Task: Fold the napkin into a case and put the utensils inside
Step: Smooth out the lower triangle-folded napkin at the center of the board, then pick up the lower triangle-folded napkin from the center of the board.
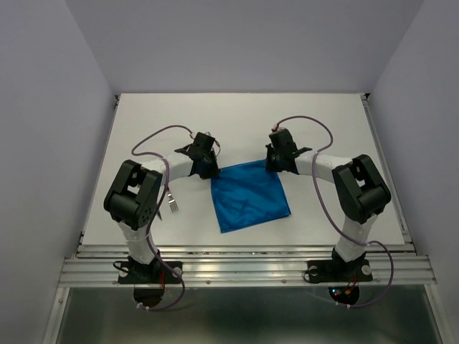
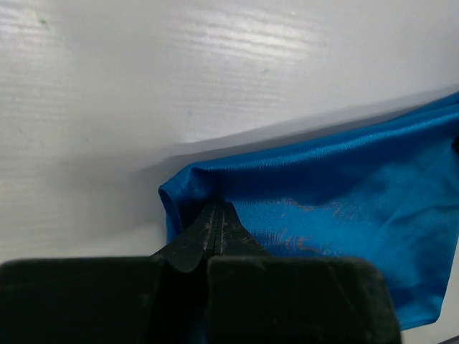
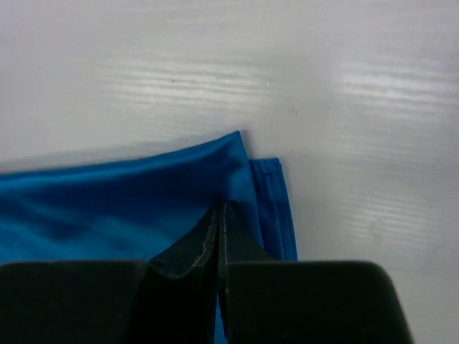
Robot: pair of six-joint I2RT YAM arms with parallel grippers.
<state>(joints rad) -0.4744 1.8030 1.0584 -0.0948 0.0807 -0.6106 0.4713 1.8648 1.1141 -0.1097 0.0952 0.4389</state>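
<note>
1. White tabletop (image 1: pixel 323 122) under pale walls (image 1: pixel 43 107) is my whole workspace. The bright blue napkin (image 1: pixel 249 195) lies near its middle, between the two arms.
2. On the left gripper (image 2: pixel 215 215) the fingers (image 2: pixel 197 244) are pressed together with a pinch of blue cloth between the tips. They have the napkin's far left corner, which bunches into a small ridge around them.
3. The right gripper (image 3: pixel 219 215) is likewise clamped tight, on the far right corner. From its wrist camera I see a second, hemmed edge peeking out beside the pinched layer, so the cloth looks doubled there.
4. As I judge it, the napkin is thin, soft, light and a bit slick — it will sag and slide rather than hold a crease. Corners and hems are the places to take it, with both hands moving together so the far edge is taut.
5. Folding is not far along, I think: from above the cloth reads as a rough square, slightly skewed.
6. Further out, a fork (image 1: pixel 173 206) lies on the table just beside the left arm (image 1: pixel 136 195), well left of the napkin. I cannot pick out the knife — it may be hidden under that arm.
7. For the later pick-up, that arm's elbow and its looping cable (image 1: pixel 154 136) sit over the utensil spot and would have to swing aside first.
</note>
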